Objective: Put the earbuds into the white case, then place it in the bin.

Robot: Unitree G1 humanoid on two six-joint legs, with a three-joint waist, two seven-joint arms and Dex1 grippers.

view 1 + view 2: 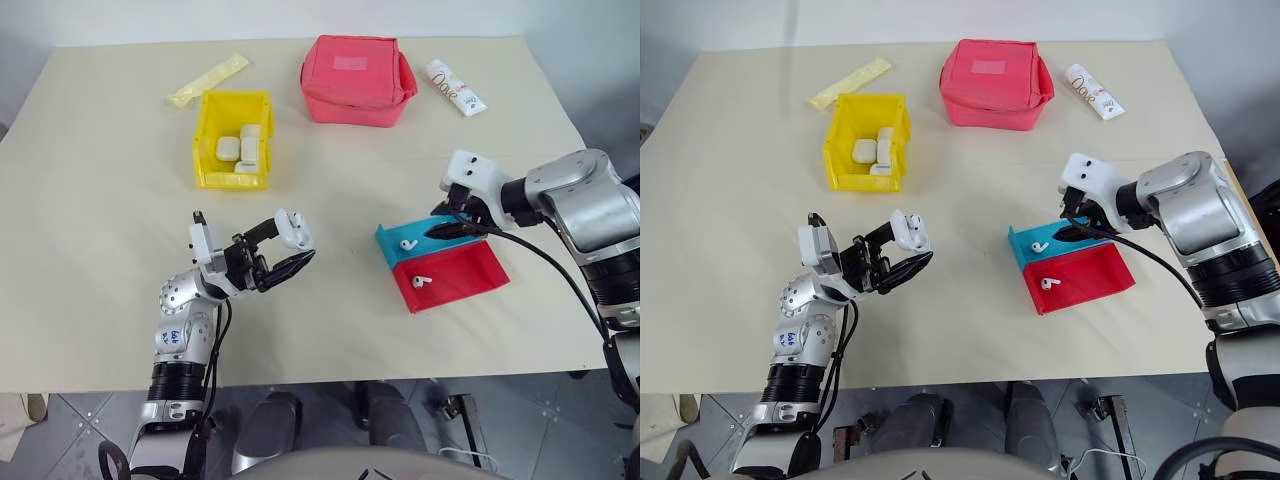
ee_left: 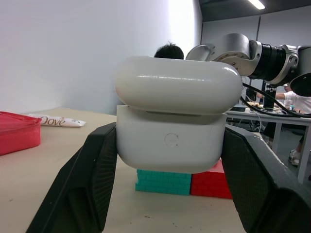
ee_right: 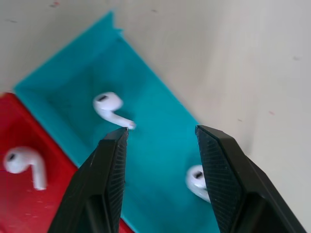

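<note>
While the left tool (image 1: 283, 252) is clamping the case (image 1: 293, 228) above the counter (image 1: 100, 200), its lid standing raised, the right tool (image 1: 447, 229) is hanging over the tray (image 1: 455, 275) with its fingers (image 3: 109, 179) partly apart and nothing between them. In the right wrist view three earbuds are lying in the tray: one (image 3: 109, 106) in the blue half just ahead of the fingertip, another (image 3: 198, 180) in the blue half beside the other finger and partly hidden by it, and a third (image 3: 26, 162) in the red half. The head views are showing one bud in each half.

The bin (image 1: 205, 140) is sitting well apart from both tools, toward the far left of the counter, and already holding several white cases (image 1: 240, 148). The red pouch (image 1: 357, 78), a white tube (image 1: 456, 86) and a yellow packet (image 1: 208, 80) are lying beyond it, untouched.

The task is looking early for this case: it is being held ready and open, but no bud is yet gripped, and whether any is already inside cannot be told. What is remaining, by my reading, is closing on a bud in the blue half, carrying it to the case, repeating for its partner, shutting the lid and dropping the case into the bin.
</note>
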